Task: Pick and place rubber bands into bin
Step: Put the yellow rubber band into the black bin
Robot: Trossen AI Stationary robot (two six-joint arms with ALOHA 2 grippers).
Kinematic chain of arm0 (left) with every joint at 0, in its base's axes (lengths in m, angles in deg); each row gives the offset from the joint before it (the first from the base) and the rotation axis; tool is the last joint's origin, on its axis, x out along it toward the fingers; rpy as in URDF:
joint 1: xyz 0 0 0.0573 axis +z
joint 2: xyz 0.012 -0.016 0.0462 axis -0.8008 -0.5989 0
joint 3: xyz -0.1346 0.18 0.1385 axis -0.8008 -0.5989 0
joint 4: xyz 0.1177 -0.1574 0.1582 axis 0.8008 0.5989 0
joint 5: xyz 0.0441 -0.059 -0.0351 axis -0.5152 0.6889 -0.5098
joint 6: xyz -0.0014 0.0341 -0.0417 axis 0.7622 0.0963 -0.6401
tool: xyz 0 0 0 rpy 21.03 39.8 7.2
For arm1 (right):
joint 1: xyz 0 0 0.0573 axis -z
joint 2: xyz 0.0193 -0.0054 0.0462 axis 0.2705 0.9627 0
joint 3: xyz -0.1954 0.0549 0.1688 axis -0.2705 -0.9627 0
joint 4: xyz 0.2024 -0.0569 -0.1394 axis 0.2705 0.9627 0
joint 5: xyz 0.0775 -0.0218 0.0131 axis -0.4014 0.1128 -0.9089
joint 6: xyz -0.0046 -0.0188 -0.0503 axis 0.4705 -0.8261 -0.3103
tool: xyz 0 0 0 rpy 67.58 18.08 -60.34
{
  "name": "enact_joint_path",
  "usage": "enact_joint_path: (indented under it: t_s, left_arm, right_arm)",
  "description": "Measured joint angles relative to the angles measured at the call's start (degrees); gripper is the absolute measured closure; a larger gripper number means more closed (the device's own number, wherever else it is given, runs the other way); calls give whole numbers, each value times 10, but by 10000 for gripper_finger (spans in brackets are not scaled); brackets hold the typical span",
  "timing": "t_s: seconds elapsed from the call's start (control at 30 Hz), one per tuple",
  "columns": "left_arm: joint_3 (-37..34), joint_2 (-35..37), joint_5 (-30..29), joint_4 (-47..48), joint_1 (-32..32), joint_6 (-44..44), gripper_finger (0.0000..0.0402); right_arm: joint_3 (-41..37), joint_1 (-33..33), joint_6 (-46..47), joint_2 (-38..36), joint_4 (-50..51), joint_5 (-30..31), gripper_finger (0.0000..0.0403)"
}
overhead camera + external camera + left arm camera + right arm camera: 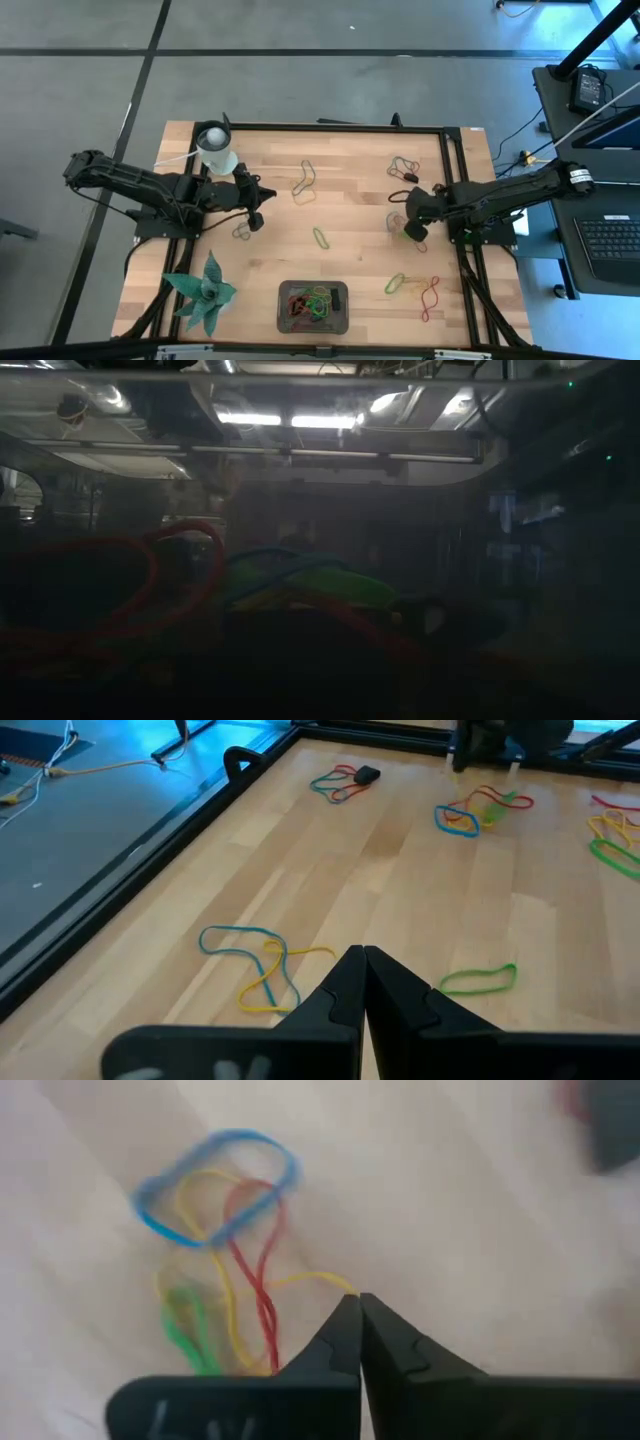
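High view. Table (360, 200): wooden top, dark frame. Bin (314, 307): at 6 o'clock near the front edge, with a tangle of rubber bands (312, 301) inside. Loose bands lie scattered across the table, at 12, 1 and 5 o'clock. Left gripper (255, 222): at 9 o'clock, raised near a small band. Right gripper (413, 231): at 3 o'clock, low over a cluster of bands (398, 221). White cup (215, 148) at 10 o'clock; green plant (203, 292) at 7 o'clock.

Low view. Dim; red and green bands close to the lens.

Left wrist view. Left gripper (362, 956): fingers pressed together, nothing between them.

Right wrist view. Right gripper (358, 1302): fingers closed, tips meeting a yellow band (305, 1279); whether it is pinched cannot be told.
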Motion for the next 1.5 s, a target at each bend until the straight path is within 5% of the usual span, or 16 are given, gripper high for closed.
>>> enact_joint_path:
  t_s: [0.83, 1.17, 1.5]
  left_arm:
    - [0, 0, 0, 1, 0, 0, 398]
    - [0, 0, 0, 1, 0, 0, 398]
    - [0, 0, 3, 5, 0, 61, 398]
  right_arm:
    - [290, 0, -32, -7, 172, 109, 403]
    - [309, -4, -15, -7, 168, 112, 403]
    - [315, -106, 49, 51, 75, 112, 403]
